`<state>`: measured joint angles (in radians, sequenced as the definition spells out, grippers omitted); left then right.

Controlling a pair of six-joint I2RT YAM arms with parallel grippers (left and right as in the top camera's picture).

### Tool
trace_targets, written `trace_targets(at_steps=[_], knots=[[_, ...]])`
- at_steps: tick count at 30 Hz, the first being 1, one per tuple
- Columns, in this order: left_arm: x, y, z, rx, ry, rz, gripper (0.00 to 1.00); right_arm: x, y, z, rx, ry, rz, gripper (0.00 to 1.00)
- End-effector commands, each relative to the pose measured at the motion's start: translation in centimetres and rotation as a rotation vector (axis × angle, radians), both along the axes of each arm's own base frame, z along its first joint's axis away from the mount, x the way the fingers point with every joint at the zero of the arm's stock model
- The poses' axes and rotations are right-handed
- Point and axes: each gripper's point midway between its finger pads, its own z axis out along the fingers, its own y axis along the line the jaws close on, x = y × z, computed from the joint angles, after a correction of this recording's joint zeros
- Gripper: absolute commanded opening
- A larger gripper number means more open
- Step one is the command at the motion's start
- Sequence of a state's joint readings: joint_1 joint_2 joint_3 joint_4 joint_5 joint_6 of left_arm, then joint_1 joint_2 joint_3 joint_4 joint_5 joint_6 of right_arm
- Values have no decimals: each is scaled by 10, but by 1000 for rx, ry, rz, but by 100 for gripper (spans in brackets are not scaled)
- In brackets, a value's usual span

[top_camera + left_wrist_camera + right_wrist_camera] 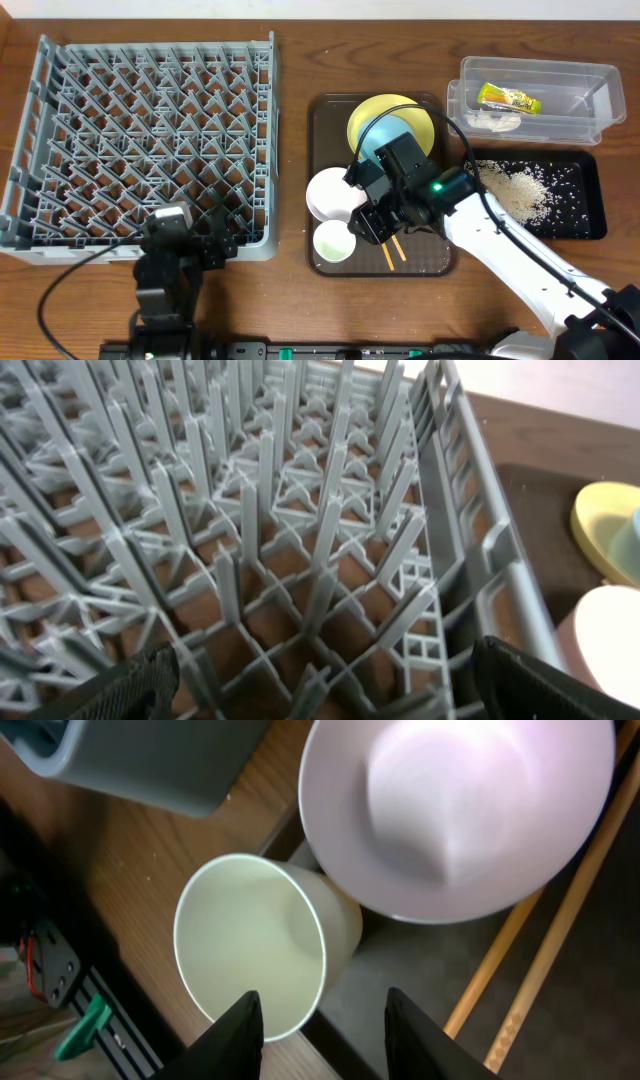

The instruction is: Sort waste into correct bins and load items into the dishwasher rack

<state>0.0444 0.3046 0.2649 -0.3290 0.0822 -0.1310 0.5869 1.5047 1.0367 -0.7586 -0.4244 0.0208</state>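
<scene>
The grey-blue dishwasher rack (140, 140) fills the left of the table and the left wrist view (260, 540). My left gripper (185, 235) is open over its front right corner, holding nothing (320, 690). On the brown serving tray (440, 262) lie the yellow plate (392, 118), light blue bowl (390, 135), white bowl (330, 192), small white cup (333, 241) and chopsticks (393, 252). My right gripper (372, 222) is open just above the cup (250, 940), one finger over the cup's mouth, one outside its rim (320, 1030). The white bowl (460, 810) and chopsticks (540, 950) show beside it.
The clear tub (540, 100) at back right holds the yellow-green wrapper (508, 97) and white tissue (492, 120). The black tray (585, 200) in front of it holds rice scraps (515, 190). The yellow plate (610, 530) and white bowl (610, 650) edge the left wrist view.
</scene>
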Motion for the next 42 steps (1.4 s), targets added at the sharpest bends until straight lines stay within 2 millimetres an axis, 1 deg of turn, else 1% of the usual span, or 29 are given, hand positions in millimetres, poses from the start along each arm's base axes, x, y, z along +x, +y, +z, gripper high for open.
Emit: trace_targets(at_steps=[1,3,6,9,13,17,19,20,24,26,32,42], knots=[[4,2,38,0,12,11,95,-3,1,-9,-19,40,-22,37],[5,2,47,-2,69,12,95,-4,1,-11,-21,55,-30,36],[7,2,52,-47,172,36,95,-6,3,-13,-27,67,-29,36],[9,2,52,-75,302,54,95,-10,5,-15,-30,69,-17,36],[9,0,42,-84,479,53,95,-15,9,-21,-45,94,-8,36],[9,-1,26,-94,603,52,95,-19,10,-33,-71,140,-25,26],[10,-1,17,-96,643,53,95,-21,10,-37,-80,154,-27,11],[10,-2,14,-100,657,49,95,-21,9,-37,-83,158,-33,6],[10,-4,10,-107,676,43,95,-16,4,-40,-114,139,-63,1],[10,-4,10,-106,675,44,95,-13,0,-42,-138,130,-85,1],[10,-4,10,-106,676,44,95,-12,0,-42,-139,123,-84,1],[16,-4,13,-105,649,43,95,-24,-9,-45,-180,167,-66,1]])
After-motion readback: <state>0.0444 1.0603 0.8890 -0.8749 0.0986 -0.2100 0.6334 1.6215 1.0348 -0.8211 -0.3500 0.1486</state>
